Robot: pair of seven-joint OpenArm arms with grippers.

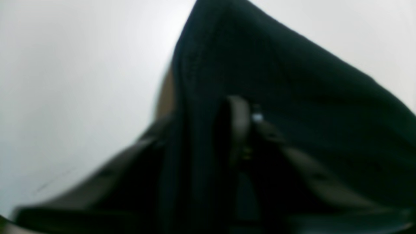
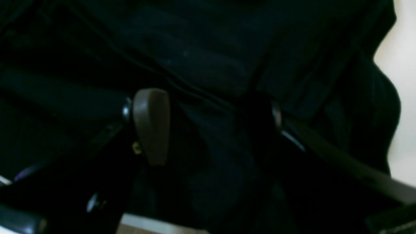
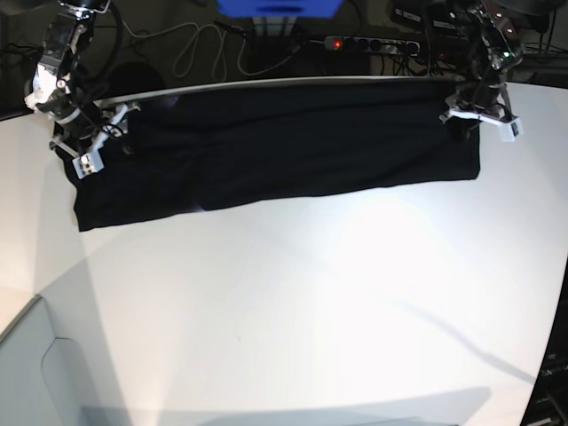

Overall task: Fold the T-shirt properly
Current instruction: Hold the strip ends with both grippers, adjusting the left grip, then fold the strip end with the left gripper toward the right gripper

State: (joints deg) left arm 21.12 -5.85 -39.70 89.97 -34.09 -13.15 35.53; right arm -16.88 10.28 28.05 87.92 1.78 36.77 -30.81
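Observation:
The black T-shirt (image 3: 275,151) lies as a long strip across the far part of the white table (image 3: 293,302), plain side up; no print shows. My left gripper (image 3: 479,120) is at the strip's right end. In the left wrist view its fingertips (image 1: 240,113) are still apart around a raised fold of the black cloth (image 1: 292,97), so the left gripper (image 1: 249,118) is not yet shut on it. My right gripper (image 3: 98,140) is at the strip's left end. In the right wrist view the right gripper (image 2: 211,126) stands open, its brown pad (image 2: 151,126) well apart from the other finger, with black cloth (image 2: 201,65) between and beyond them.
The table's far edge (image 3: 266,84) runs just behind the shirt. Cables and a power strip (image 3: 373,43) lie beyond it. A grey panel (image 3: 35,373) sits at the near left corner.

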